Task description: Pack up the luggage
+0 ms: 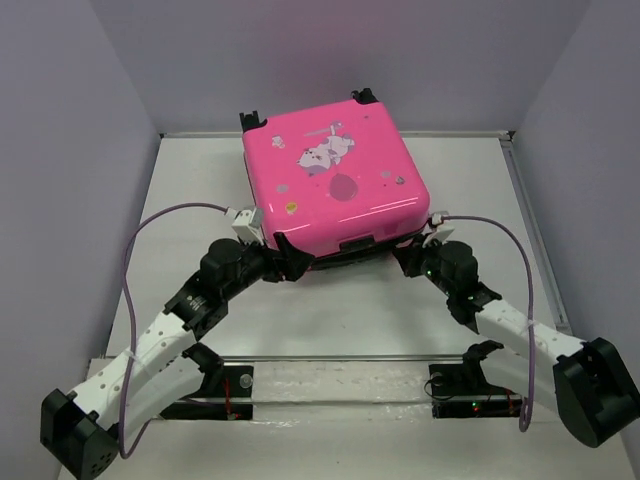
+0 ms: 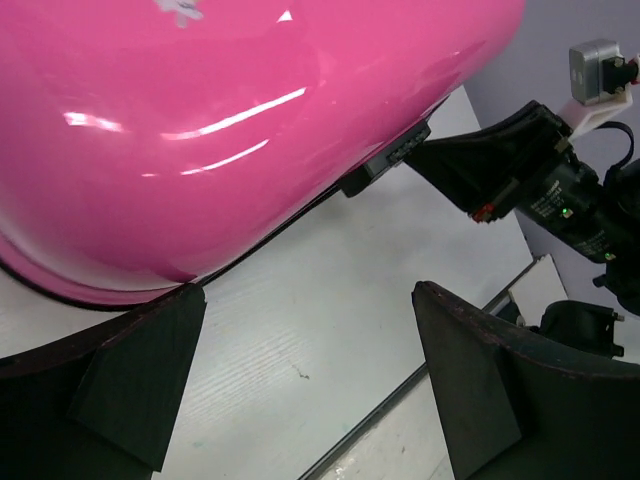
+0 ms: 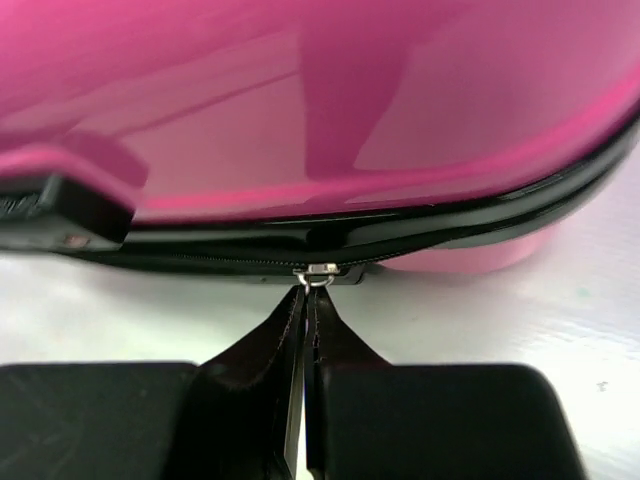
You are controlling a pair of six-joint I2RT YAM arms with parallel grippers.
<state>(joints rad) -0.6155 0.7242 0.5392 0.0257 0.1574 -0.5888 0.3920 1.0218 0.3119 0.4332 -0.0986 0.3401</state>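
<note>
- right gripper [image 3: 306, 312]: jaws pinched fully together, tips right at the metal ring of the zip pull [image 3: 317, 271]. The tab itself is hidden between the jaws; we read it as gripped.
- left gripper [image 2: 305, 370]: jaws wide apart, nothing in them, bare table [image 2: 330, 330] showing between. It sits just off the near-left corner of the luggage [image 1: 335, 175], and we see no contact.
- key relation: the zip seam [image 3: 200, 258] runs left-right along the luggage's near edge, crosswise to the right gripper's reach. We judge the next move is a sideways drag along the seam, not a pull toward us. We can't tell from here which side of the slider is already zipped.
- the right arm is on the job. The left is nearer the left corner, well placed to brace the shell.
- latch block [image 1: 355, 243] sits mid near edge, between the two grippers and left of the pull.
- the luggage lies flat on the table, lid closed, print up, from mid-table toward the far wall.
- it's near square. We take the long axis as near-to-far, yawed so the far end swings left. The wheels [image 1: 365, 96] are at the far edge, pointing away from us.
- risk: the light shell may skid or yaw with the drag instead of the slider running.
</note>
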